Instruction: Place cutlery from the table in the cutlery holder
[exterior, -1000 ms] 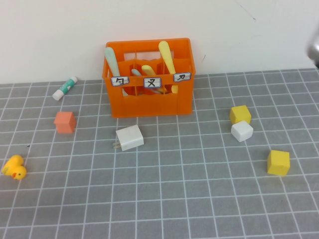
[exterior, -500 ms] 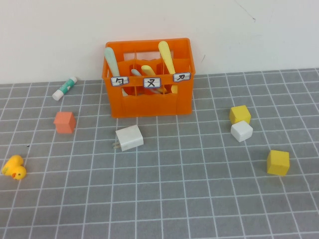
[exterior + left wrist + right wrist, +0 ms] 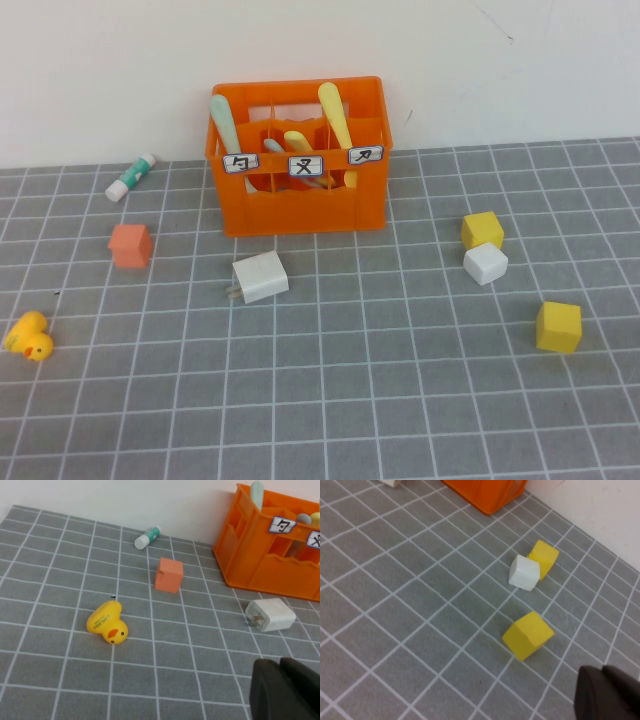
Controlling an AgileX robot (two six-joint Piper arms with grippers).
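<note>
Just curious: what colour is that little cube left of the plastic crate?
The small cube is salmon orange, paler than the crate; clearest in the left wrist view.

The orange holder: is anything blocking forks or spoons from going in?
No. All the cutlery already stands inside the orange holder, and none lies on the table. The left pincer and right pincer are shut, holding nothing, seen only in their wrist views.

Rubber duck (image 3: 28, 336), tube (image 3: 131, 177), white charger (image 3: 261, 277), four scattered cubes.
</note>
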